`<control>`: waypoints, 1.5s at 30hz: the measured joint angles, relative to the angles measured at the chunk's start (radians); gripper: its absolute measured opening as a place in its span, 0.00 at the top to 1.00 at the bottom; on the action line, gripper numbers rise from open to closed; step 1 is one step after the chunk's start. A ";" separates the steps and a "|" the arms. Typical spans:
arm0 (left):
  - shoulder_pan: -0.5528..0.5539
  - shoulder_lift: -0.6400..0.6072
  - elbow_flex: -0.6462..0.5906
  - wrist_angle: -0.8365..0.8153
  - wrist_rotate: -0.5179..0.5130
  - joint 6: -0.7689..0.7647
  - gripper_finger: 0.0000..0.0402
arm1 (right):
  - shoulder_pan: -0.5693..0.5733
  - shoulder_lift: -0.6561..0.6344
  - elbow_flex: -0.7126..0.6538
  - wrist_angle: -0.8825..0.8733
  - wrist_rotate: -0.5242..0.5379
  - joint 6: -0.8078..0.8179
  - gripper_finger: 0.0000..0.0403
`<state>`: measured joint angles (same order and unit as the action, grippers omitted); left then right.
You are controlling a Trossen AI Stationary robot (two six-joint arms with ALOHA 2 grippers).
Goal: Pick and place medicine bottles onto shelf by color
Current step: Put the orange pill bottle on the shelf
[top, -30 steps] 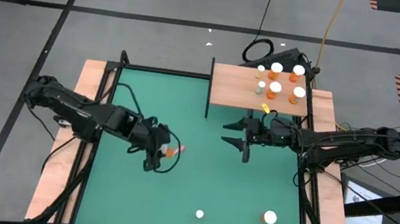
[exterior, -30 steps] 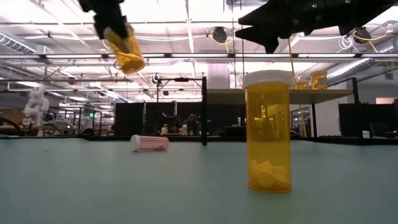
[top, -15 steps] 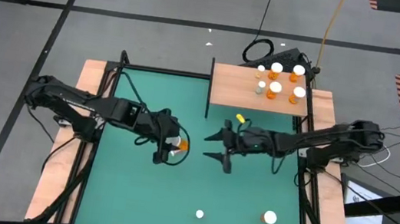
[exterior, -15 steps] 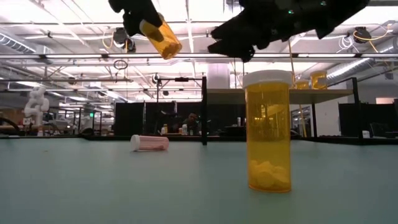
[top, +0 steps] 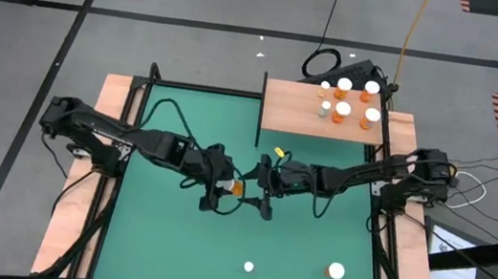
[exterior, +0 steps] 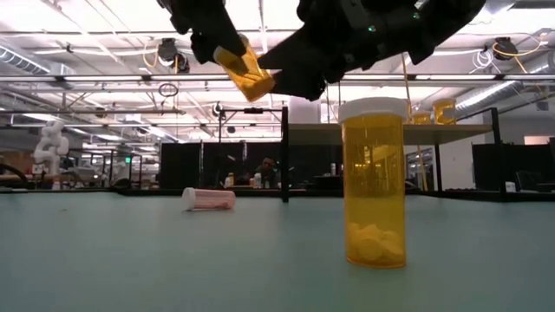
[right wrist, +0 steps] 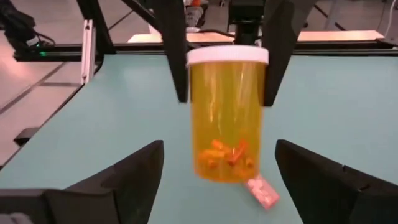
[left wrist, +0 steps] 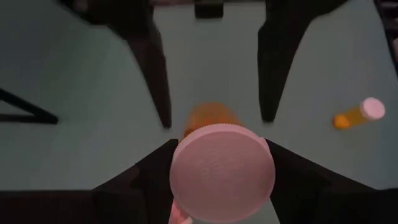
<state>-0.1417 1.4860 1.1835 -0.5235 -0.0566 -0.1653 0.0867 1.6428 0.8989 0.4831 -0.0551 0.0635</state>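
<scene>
My left gripper (top: 224, 187) is shut on a medicine bottle (top: 236, 188) above the middle of the green mat; it has an orange body and a white cap. My right gripper (top: 262, 188) is open, and its fingers stand on either side of that bottle's body (right wrist: 227, 118) without touching. The shelf (top: 300, 117) is at the mat's far right and several capped bottles (top: 346, 99) stand on it. A large bottle (exterior: 373, 182) is upright on the mat, and a smaller one (top: 249, 267) lies on its side. My left gripper pinches the bottle's white cap (right wrist: 227, 56) between its two fingers (right wrist: 176, 56), one on each side of the rim. It comes from the table's left. The bottle is lifted clear of the mat and tilted, its base (exterior: 258, 85) pointing toward my right gripper.
A small pink-red bottle (right wrist: 262, 191) lies on the mat below the held bottle. A thin black post (top: 261, 112) stands at the shelf's left edge. Wooden strips (top: 100, 139) frame the mat on both sides. Open mat lies toward the near edge.
My left gripper has carried the bottle toward the table's right, over the mat's middle, and has turned it so its base points right. My right gripper, still open, has moved left from near the shelf toward the bottle, until its fingers stand around the body.
</scene>
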 joint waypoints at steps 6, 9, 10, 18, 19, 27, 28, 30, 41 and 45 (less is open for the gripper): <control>0.004 0.009 0.000 0.031 0.005 0.015 0.47 | -0.007 0.011 0.009 0.028 0.001 -0.007 0.30; 0.005 0.007 0.000 0.052 0.005 0.025 0.47 | -0.007 0.011 0.009 0.016 0.000 -0.023 0.33; 0.005 0.006 0.000 0.060 0.005 0.028 0.47 | -0.007 0.011 0.009 0.013 -0.002 -0.024 0.34; 0.005 0.007 0.000 0.079 0.005 0.056 0.47 | -0.007 0.011 0.009 -0.016 -0.005 -0.049 0.43; 0.005 0.007 0.000 0.079 0.005 0.056 0.47 | -0.007 0.011 0.009 -0.014 -0.005 -0.049 0.45; 0.006 0.007 0.000 0.080 0.003 0.059 0.47 | -0.015 0.011 0.008 -0.016 -0.010 -0.049 0.57; 0.006 0.007 0.000 0.081 0.002 0.059 0.47 | -0.015 0.011 0.008 -0.016 -0.010 -0.049 0.58; 0.005 0.007 0.000 0.086 -0.007 0.064 0.47 | -0.015 0.011 0.008 -0.017 -0.009 -0.052 0.58; -0.038 -0.004 0.000 0.221 -0.186 0.134 0.21 | -0.016 -0.061 0.006 -0.144 0.000 -0.083 0.56; -0.060 -0.043 0.000 0.246 -0.320 0.181 0.05 | -0.016 -0.100 -0.019 -0.149 -0.001 -0.086 0.57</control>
<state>-0.2017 1.4434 1.1834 -0.2779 -0.3763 0.0159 0.0709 1.5430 0.8799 0.3343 -0.0559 -0.0229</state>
